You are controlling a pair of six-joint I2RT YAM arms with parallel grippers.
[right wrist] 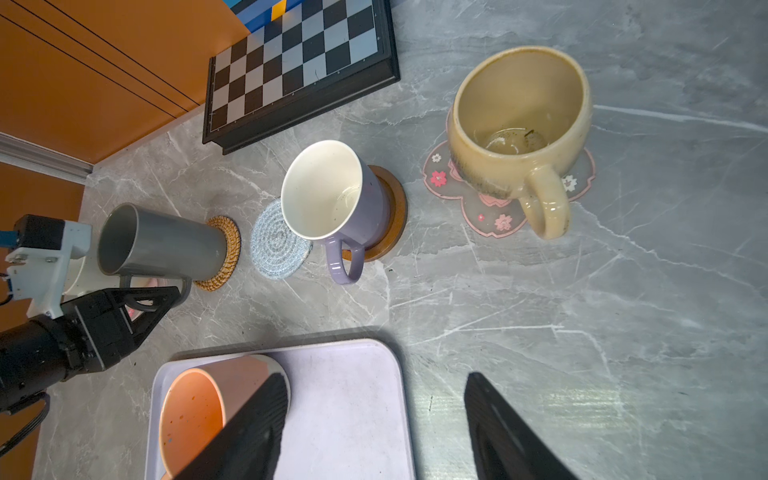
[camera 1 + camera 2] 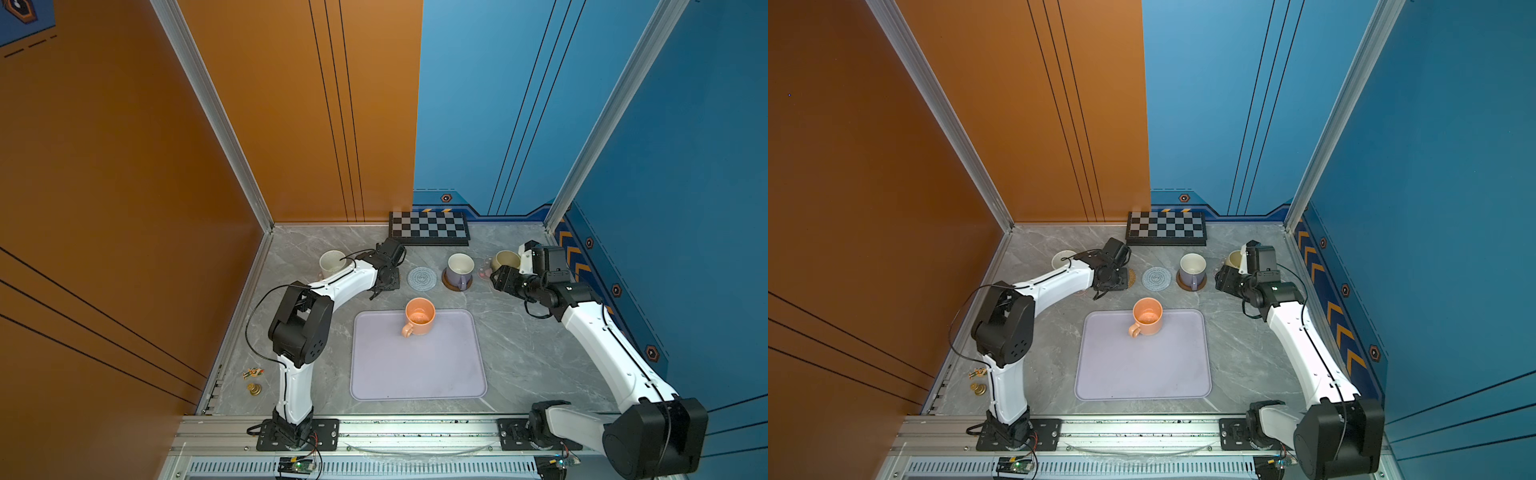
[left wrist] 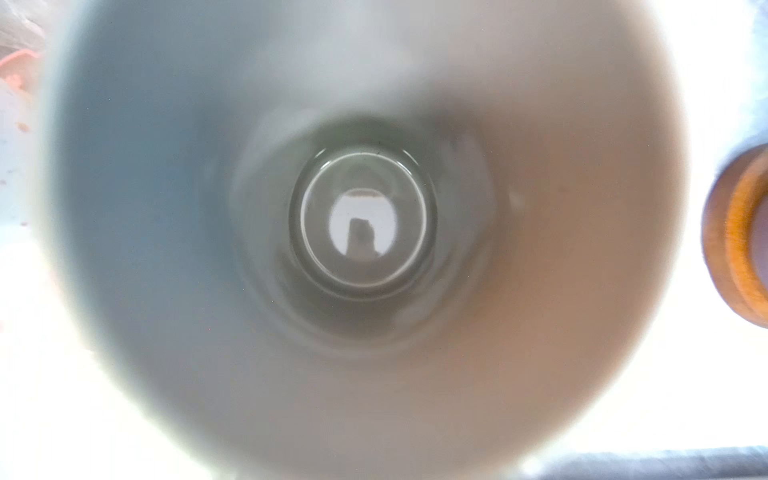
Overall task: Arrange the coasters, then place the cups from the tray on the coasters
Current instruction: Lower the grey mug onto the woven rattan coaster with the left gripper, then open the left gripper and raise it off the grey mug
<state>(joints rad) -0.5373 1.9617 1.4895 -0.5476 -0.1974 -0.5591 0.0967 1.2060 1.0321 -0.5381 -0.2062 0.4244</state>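
The big lavender tray [image 2: 415, 374] sits front-centre, and the orange mug [image 2: 420, 316] is the only cup on it. It's upright at the far edge, with its handle [image 2: 407, 330] pointing near-left. It looks like glazed ceramic, so I'd guess rigid, a bit weighty, slick and chippable. I'd pinch the wall over the rim or grab the handle loop, then set it down gently.

The tall grey mug [image 1: 162, 245] stands on the rattan coaster [image 1: 226, 253], and the grey-blue spiral coaster [image 2: 422, 278] beside it is free.

The right gripper [image 1: 374, 376] hovers with its fingers spread and nothing in them. The left gripper [image 1: 153, 303] is right at the grey mug's handle, but I can't tell if it's gripping.
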